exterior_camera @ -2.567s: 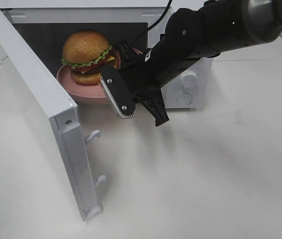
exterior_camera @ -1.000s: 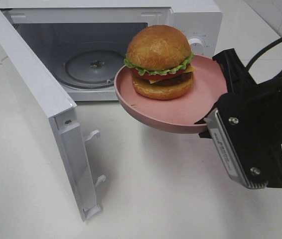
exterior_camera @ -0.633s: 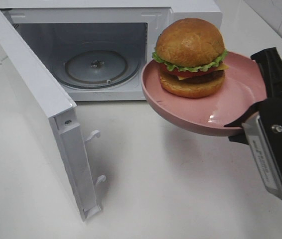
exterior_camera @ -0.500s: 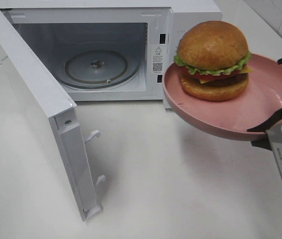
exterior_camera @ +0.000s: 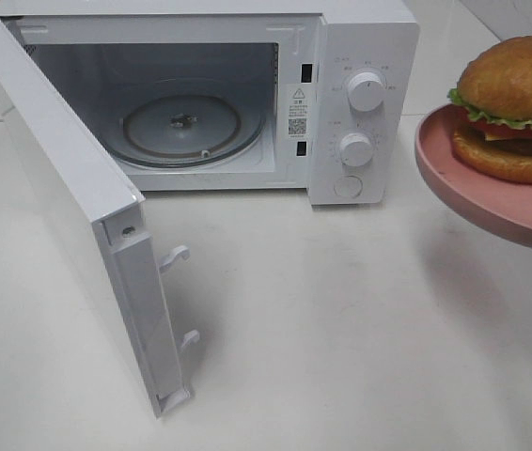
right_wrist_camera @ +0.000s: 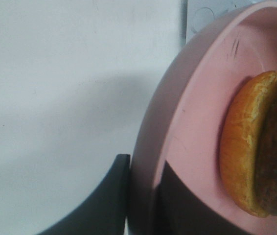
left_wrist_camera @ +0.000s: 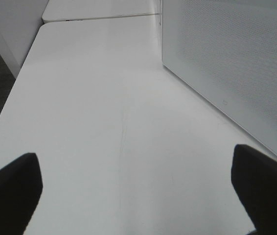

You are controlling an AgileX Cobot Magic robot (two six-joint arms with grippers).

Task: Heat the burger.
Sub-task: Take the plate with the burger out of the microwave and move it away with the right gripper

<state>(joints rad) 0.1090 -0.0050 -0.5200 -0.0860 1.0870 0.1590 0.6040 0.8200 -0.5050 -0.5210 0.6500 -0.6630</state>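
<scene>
Burger (exterior_camera: pixel 517 111): round, glossy domed golden-brown bun, frilled green lettuce, a yellow slice and dark patty layers. It is sitting on the smooth, matte pink plate (exterior_camera: pixel 473 193), which is hanging in the air at the right edge of the scene, well right of the microwave.

Right gripper (right_wrist_camera: pixel 141 196): two dark fingers are pinching the plate's rim, one under it and one on its inner face.

Left gripper (left_wrist_camera: pixel 138 188): black fingertips are standing spread wide over the bare white table (left_wrist_camera: pixel 104 112), beside a perforated white panel, probably the microwave's open door.

Microwave (exterior_camera: pixel 365 113): boxy white shell, two round knobs. Its door (exterior_camera: pixel 78 207) is standing open on the left, showing a round glass turntable (exterior_camera: pixel 191 127) inside.
</scene>
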